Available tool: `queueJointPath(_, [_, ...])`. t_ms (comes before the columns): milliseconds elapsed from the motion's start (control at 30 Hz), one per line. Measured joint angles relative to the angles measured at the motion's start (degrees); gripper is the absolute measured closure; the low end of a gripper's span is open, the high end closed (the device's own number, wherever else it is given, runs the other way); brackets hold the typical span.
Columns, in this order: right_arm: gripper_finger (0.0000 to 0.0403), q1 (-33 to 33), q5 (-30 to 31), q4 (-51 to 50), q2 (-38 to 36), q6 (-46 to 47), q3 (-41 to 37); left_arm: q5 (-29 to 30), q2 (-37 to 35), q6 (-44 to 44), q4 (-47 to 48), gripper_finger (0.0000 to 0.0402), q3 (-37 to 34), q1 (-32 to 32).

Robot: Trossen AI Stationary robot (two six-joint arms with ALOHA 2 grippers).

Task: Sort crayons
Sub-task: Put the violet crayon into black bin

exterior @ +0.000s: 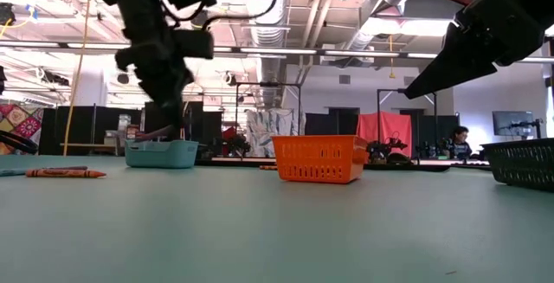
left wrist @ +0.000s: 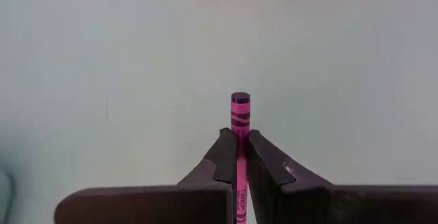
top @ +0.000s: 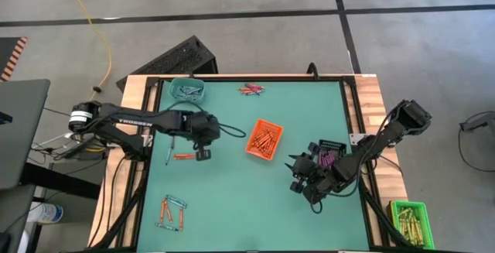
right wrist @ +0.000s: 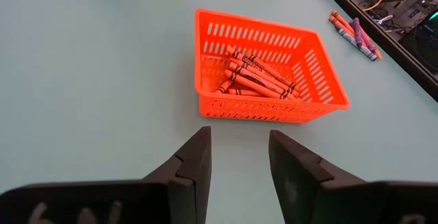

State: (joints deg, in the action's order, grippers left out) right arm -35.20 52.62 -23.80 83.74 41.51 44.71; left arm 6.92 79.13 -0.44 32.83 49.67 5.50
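A pink crayon [left wrist: 240, 125] is pinched upright between the closed fingers of the left gripper [left wrist: 237, 157], raised above the green table [top: 232, 199] left of the orange basket [top: 264, 139]. The carrying step is judged to be in hand; a move to the dark basket [top: 328, 154] of purple-pink crayons is called for next. The right gripper [right wrist: 238, 157] is held open and empty near the orange basket.

Ahead of my right fingers [right wrist: 238, 157] the green table [top: 232, 191] lies bare up to the orange basket [right wrist: 267, 70], which blocks the way straight on. My left fingers [left wrist: 238, 157] hang over open mat. Loose crayons [top: 173, 213] clutter the near left corner, one [top: 184, 156] lies beside my left arm, and the teal tray [top: 188, 90] fills the far left corner.
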Motion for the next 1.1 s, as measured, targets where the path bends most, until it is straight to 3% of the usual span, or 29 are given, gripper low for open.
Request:
queueJointPath(300, [0.0262, 0.0, 0.0, -0.1, 0.0, 0.0, 0.0, -4.9, 0.0, 3.8, -14.3, 0.0401, 0.4, -0.3])
queueJointPath(700, [0.0262, 0.0, 0.4, 2.5, 0.0, -0.7, 0.0, -11.8, 0.0, 9.7, -40.2, 0.0401, 0.4, -3.5])
queueJointPath(1100, [0.0262, 2.0, 1.2, 27.3, 0.0, -23.5, 0.0, -19.1, 4.4, 11.2, -57.0, 0.0401, 0.4, -5.6])
